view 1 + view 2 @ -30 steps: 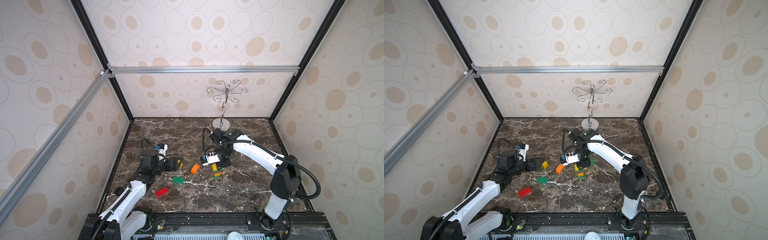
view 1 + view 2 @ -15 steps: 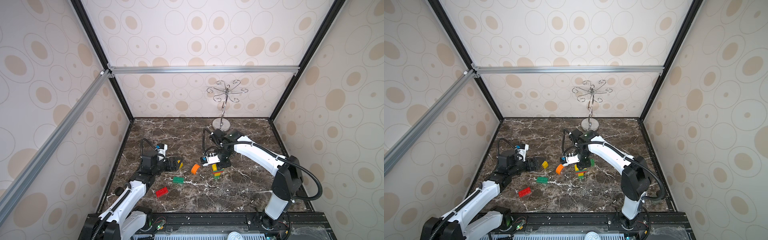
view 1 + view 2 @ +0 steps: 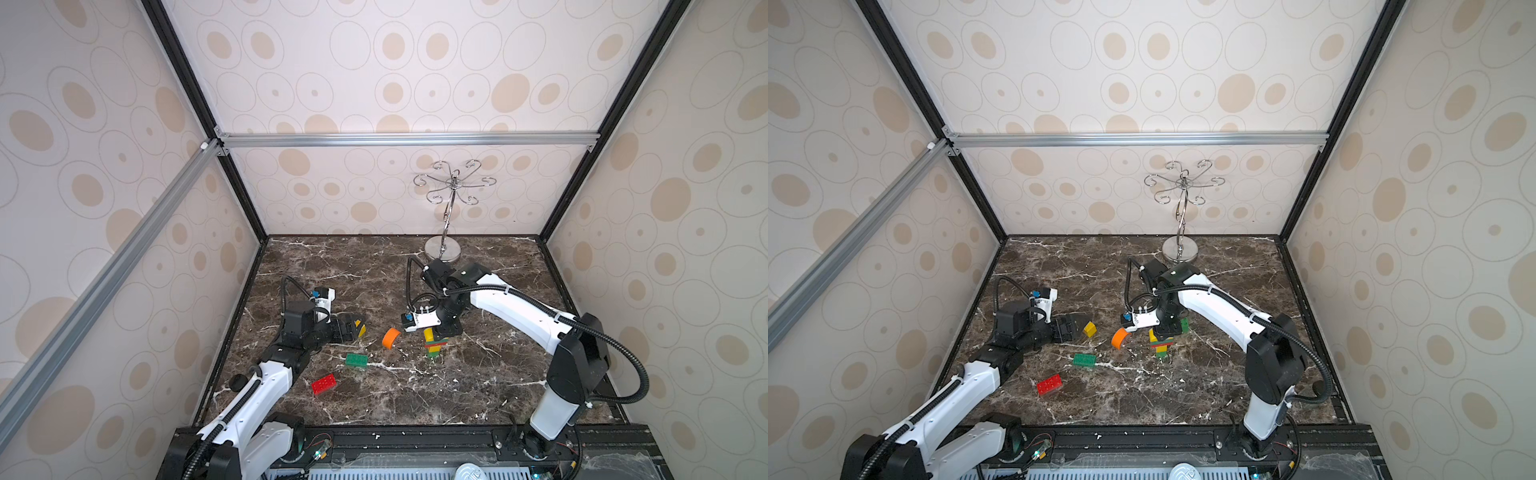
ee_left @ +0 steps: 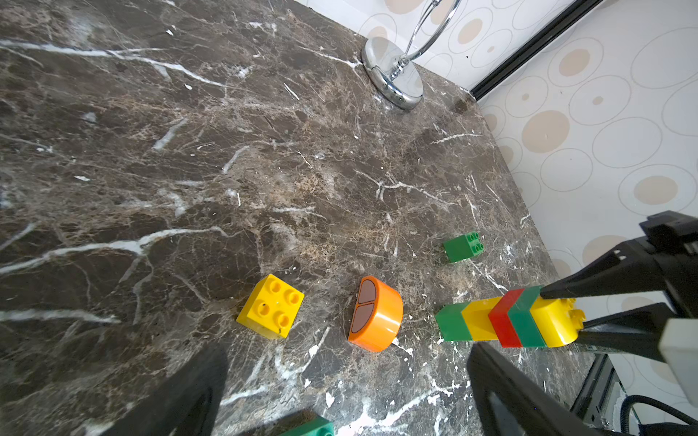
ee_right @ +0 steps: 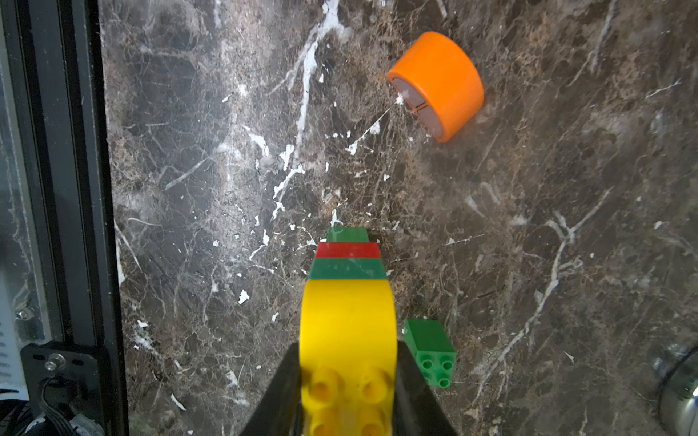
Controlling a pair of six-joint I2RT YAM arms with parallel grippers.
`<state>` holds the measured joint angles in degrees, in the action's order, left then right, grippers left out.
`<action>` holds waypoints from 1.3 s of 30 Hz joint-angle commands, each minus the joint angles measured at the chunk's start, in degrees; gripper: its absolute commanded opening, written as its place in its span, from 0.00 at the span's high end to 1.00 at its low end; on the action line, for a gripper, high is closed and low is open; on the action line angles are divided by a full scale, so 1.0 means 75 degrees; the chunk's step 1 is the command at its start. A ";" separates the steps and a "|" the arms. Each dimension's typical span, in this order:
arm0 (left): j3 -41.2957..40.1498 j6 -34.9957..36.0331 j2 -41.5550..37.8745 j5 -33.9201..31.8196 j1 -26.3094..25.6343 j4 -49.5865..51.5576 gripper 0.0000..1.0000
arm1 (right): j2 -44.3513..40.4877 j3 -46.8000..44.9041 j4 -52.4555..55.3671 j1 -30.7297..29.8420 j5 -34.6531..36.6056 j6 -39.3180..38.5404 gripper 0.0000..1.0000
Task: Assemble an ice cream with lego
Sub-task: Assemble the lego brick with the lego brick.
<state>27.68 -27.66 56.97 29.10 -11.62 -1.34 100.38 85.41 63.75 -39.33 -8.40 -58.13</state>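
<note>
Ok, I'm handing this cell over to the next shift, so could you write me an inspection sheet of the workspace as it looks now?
Surface: dark marble top, white flecks scattered.
Job's things: stack of green, yellow, red, green bricks, yellow domed piece on top; loose: orange domed piece, yellow square brick, small green brick, green oblong brick, red oblong brick.
Clutter: silver hooked stand at the back.
Grippers: right gripper shut on the yellow domed piece; left gripper open, empty, near the yellow square brick.
Cables: black cables loop at both wrists, clear of the bricks.
Surroundings: patterned walls, aluminium rail.
</note>
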 commanded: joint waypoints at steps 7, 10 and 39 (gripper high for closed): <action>0.0071 -0.0012 -0.0084 0.0086 0.0067 -0.0126 0.00 | 0.1279 -0.1150 0.0328 -0.0018 0.0325 0.0529 1.00; 0.0071 -0.0002 -0.0073 0.0108 0.0071 -0.0142 0.00 | 0.1180 -0.1248 0.0281 -0.0006 0.0346 0.0542 1.00; 0.0059 -0.0039 -0.0096 0.0076 0.0084 -0.0199 0.00 | 0.0203 -0.0556 0.0277 0.0029 -0.0051 0.0133 0.62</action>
<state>27.68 -27.68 56.93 29.28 -11.42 -1.67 98.10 83.88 61.58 -39.09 -9.85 -55.79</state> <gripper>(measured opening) 0.999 0.376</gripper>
